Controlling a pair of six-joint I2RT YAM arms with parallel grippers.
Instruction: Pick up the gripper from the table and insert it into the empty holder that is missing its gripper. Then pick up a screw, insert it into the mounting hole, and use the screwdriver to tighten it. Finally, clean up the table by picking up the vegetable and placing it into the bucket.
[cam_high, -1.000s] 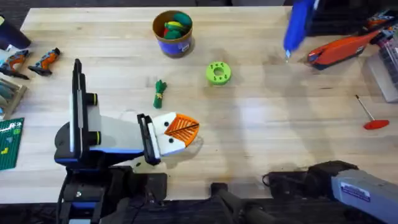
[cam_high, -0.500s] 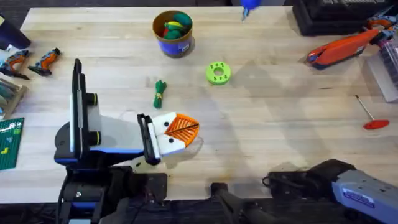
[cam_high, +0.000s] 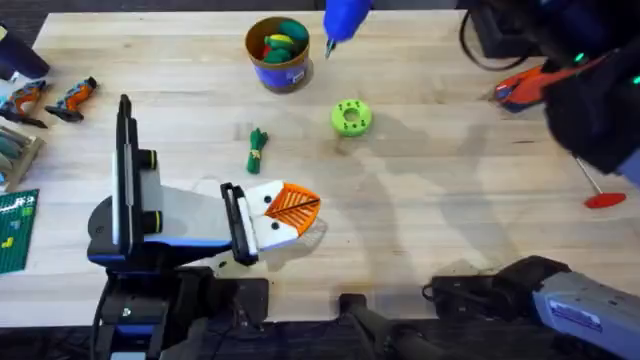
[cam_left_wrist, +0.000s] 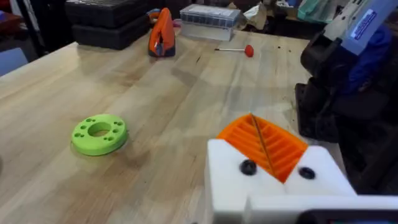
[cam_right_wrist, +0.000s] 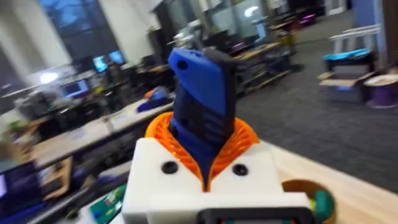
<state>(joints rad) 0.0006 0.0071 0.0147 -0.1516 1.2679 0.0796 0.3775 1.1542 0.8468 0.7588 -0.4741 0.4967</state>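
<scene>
The bucket stands at the far centre of the surface. The screwdriver hangs just right of it. The disc lies nearer, right of the vegetable. The left claw rests near the vegetable, toward the front edge.

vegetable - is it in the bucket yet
No, the vegetable lies on the table, apart from the bucket.

tabletop: light wood planks | lime-green disc: round, ringed with holes, lying flat near centre | red-handled metal rod: lying near right edge | green studded plate: at left edge | clear plastic box: at right edge, beside black case
</scene>
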